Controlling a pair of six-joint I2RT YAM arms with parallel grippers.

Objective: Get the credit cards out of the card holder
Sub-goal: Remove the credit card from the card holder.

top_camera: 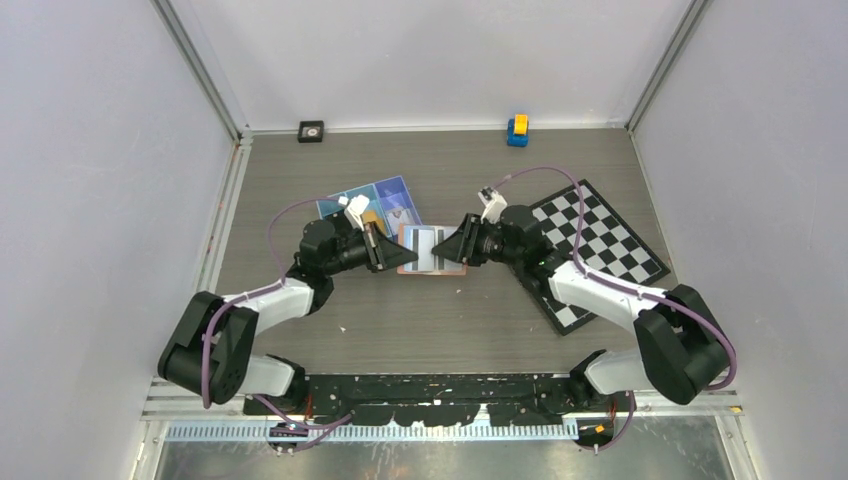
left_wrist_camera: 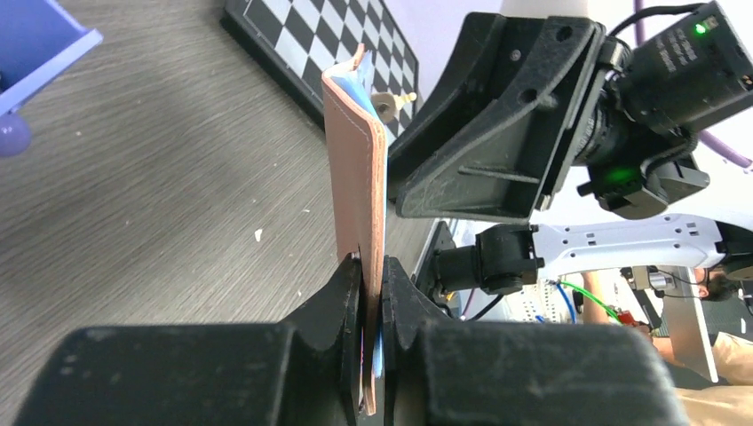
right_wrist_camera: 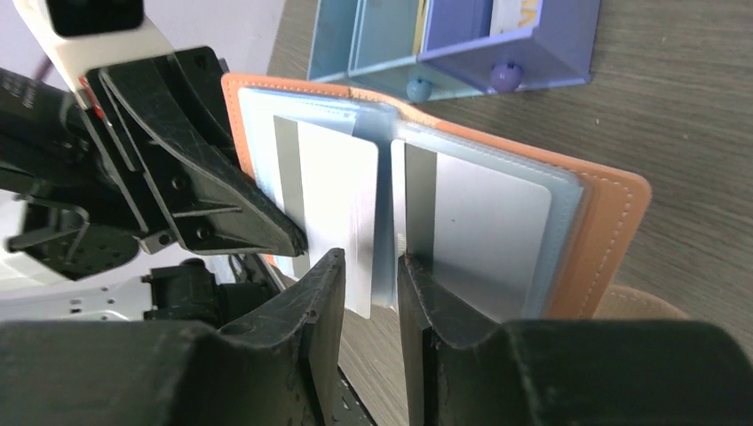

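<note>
The tan card holder is open and held level between my two grippers, above the table. My left gripper is shut on its left edge, with the jaws pinching the leather. In the right wrist view the holder shows clear sleeves with a white card partly slid out and a grey card in its sleeve. My right gripper is open, its fingers straddling the near edge of the white card and the middle sleeve with a gap on each side.
The blue divided tray lies behind the left gripper and holds some cards. The checkered board lies under the right arm. A small black object and a yellow-and-blue toy sit at the back wall.
</note>
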